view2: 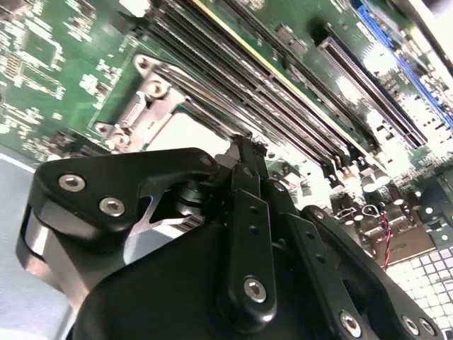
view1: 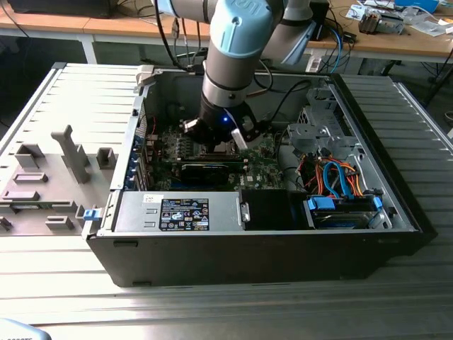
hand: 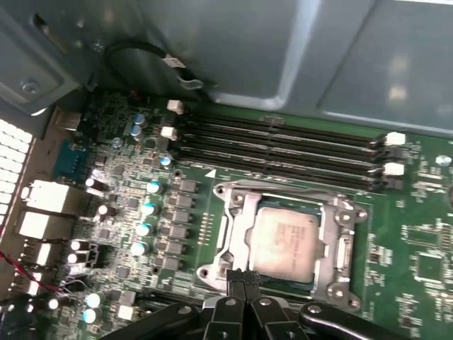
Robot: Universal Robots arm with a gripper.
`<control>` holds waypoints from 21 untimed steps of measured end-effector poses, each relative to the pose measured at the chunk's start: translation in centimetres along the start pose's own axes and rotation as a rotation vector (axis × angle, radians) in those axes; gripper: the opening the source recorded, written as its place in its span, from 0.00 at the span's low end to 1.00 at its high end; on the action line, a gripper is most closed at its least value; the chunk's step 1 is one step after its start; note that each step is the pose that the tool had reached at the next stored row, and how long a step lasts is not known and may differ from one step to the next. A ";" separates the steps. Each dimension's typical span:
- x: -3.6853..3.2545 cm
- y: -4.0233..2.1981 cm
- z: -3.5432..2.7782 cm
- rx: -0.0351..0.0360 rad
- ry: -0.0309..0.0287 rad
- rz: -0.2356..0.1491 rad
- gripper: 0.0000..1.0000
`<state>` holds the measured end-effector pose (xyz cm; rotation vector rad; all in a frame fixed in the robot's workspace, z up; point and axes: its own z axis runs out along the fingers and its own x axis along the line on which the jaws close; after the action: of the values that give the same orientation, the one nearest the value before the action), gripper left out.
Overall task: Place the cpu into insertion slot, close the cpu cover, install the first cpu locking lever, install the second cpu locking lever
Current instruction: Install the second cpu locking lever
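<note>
Item: open black tower computer case (view1: 269,258) lying on its side on a slatted grey metal table (view1: 212,304), with a wooden bench (view1: 212,32) behind it.

Arm: 1 grey-and-light-blue robot arm (view1: 237,42) reaches down into the case from above. Its black claw (view1: 216,138) sits low over the green motherboard (view1: 265,166) in the exterior view.

Claw state: in the first wrist view the black fingertips (hand: 242,280) are pressed together with no gap and nothing between them. They stand at the edge of the socket, at or just above the frame's rim; contact cannot be told. In the second wrist view the dark claw linkage (view2: 248,234) covers most of the socket.

CPU: small flat square chip with a dull silver-grey metal top (hand: 287,244), seated in the square black insertion slot (hand: 244,241) on the motherboard.

CPU cover: thin silver-grey metal frame plate with a square window (hand: 336,244), lying flat around the chip, whose top shows through the window. 1 corner of the frame (view2: 145,99) shows in the second wrist view.

Nearby: 4 long black memory slots (hand: 283,145) run parallel just beside the socket; a column of small blue-topped capacitors (hand: 145,209) stands on its other side. Orange and blue cables (view1: 336,180) lie at the exterior view's right of the case.
</note>
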<state>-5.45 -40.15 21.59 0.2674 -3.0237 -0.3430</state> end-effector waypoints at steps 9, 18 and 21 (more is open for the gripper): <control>-3.20 -0.21 -0.80 -0.0056 0.0307 0.007 0.11; -3.40 1.88 -2.43 0.0498 0.0398 0.014 0.11; -3.51 2.51 -2.39 0.0665 0.0425 0.016 0.11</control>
<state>-2.16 -37.61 24.25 0.2518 -2.9973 -0.2328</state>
